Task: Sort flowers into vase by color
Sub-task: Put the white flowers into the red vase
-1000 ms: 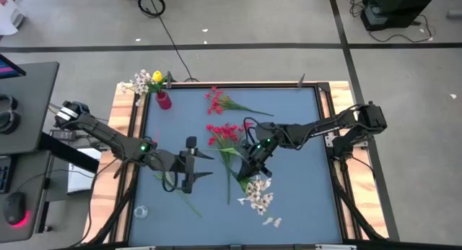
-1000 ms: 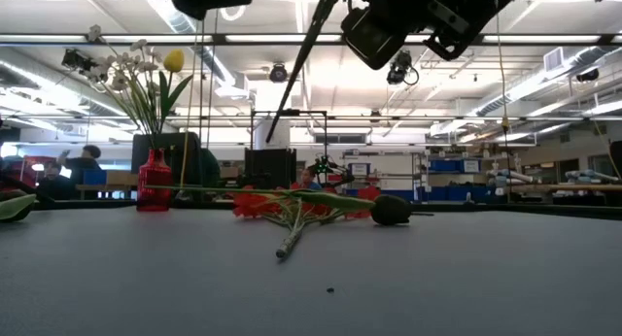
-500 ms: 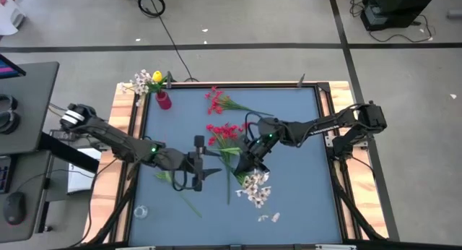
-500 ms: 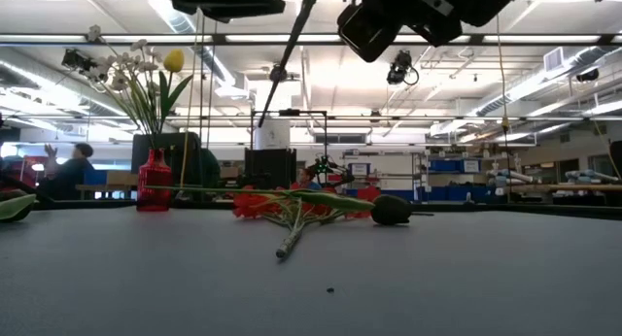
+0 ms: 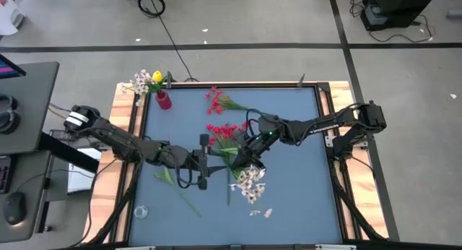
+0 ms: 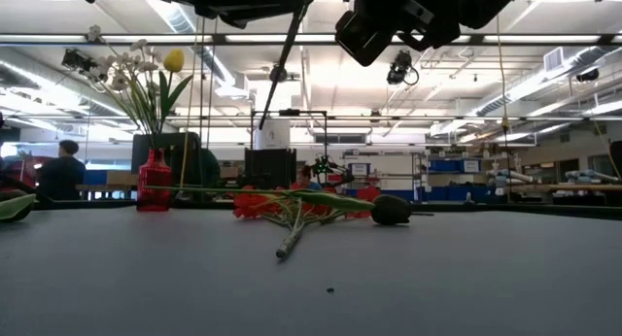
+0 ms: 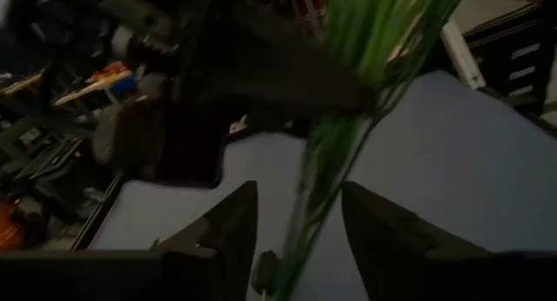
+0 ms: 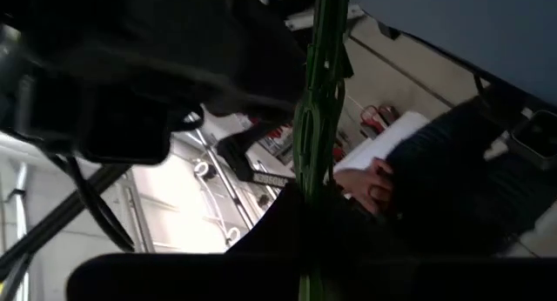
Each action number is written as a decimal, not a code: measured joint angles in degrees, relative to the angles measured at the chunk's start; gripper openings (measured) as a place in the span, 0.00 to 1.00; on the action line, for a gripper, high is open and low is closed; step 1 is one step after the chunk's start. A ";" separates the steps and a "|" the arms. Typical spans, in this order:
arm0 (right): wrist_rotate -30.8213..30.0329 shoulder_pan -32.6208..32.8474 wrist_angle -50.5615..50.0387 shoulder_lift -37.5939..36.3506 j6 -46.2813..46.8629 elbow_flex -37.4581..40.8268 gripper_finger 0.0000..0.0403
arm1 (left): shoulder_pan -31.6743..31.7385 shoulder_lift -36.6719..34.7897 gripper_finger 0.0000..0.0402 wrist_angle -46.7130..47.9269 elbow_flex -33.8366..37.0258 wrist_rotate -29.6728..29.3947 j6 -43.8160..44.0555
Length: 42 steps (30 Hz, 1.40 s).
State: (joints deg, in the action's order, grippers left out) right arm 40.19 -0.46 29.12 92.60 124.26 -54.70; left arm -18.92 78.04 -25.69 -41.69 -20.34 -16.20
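Large open lab or workshop hall: exposed ceiling ducts (image 6: 185, 20) and strip lights (image 6: 544, 37), distant shelving with blue bins (image 6: 457, 192), concrete floor marked with dark tape (image 5: 180, 45), a side desk (image 5: 25, 105), a seated person (image 6: 60, 173).

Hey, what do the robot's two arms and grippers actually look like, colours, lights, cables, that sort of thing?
Both arms are slim, black and jointed. The left arm has a white part near its base and a small green light by the wrist; the right arm also shows a green light near its wrist. The left gripper and right gripper are black with two flat tapered fingers. Dark cable loops run alongside both wrists.
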 joint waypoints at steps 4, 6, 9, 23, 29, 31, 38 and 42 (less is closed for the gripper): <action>-2.00 -0.49 0.83 0.00 -0.84 0.00 0.07 | 0.11 -0.03 0.33 0.16 0.00 0.88 -0.02; -2.49 -0.53 0.94 0.00 -0.86 0.00 0.08 | 0.26 -0.05 0.30 0.11 0.00 0.89 -0.44; -2.52 -0.58 0.94 0.00 -0.89 0.00 0.09 | 0.53 -0.05 0.28 0.15 0.00 1.01 -1.27; -5.76 -0.91 0.88 0.00 -6.02 0.04 0.14 | 1.55 -0.09 0.07 1.24 0.00 1.00 -1.08; -11.63 -1.61 0.57 0.01 -13.89 0.07 0.22 | 2.38 -0.68 0.01 5.23 0.00 0.24 3.95; -15.10 -1.78 0.37 -0.23 -17.21 0.09 0.25 | 2.82 -1.31 0.01 6.23 0.00 -1.13 4.98; -32.99 -2.19 1.77 -1.99 -30.02 0.09 0.29 | 5.75 -8.93 0.00 15.87 0.02 -4.61 7.13; -45.02 -2.61 2.72 -4.61 -39.57 0.07 0.29 | 9.31 -15.51 0.00 22.58 -0.09 -3.42 7.76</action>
State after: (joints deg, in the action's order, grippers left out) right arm -4.83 -3.07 31.84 87.99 84.68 -54.63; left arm -9.61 62.54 -3.11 -41.78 -23.77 -8.45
